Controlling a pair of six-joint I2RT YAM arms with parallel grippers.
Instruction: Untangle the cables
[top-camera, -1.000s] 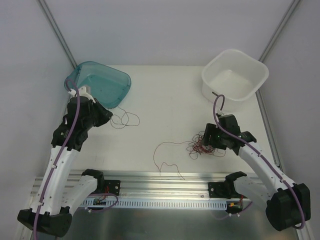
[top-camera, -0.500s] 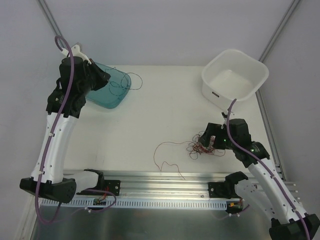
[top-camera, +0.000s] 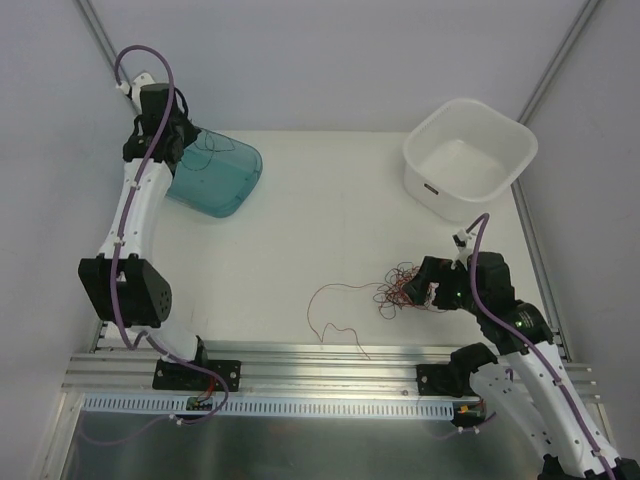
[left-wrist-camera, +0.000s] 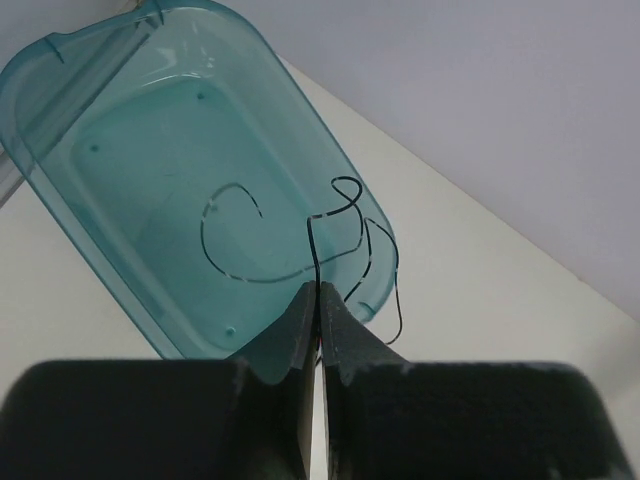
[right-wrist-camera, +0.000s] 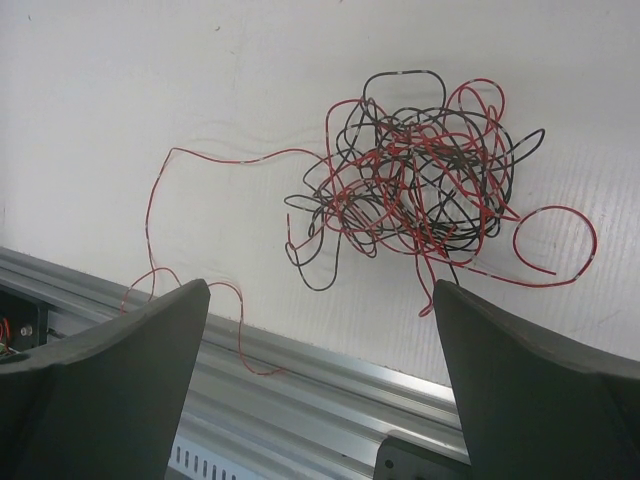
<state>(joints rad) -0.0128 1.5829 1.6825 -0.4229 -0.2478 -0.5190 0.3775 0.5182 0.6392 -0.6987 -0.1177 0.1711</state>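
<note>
The left gripper (left-wrist-camera: 318, 300) is pressed closed on one thin, curly black wire strand (left-wrist-camera: 312, 245) and holds it over the translucent teal plastic tub (left-wrist-camera: 90, 130) at the far left of the white table (top-camera: 330, 190). I cannot tell whether the strand touches the tub. The right gripper (right-wrist-camera: 320, 295) has its jaws spread wide and holds nothing. It hovers close to the tangled ball of thin red and black wires (right-wrist-camera: 415, 185), which lies on the table near the front, right of centre. One long red strand (right-wrist-camera: 245, 161) trails left from the ball, towards the aluminium rail (top-camera: 330, 355). A white square plastic bin (top-camera: 430, 190) stands at the far right.
</note>
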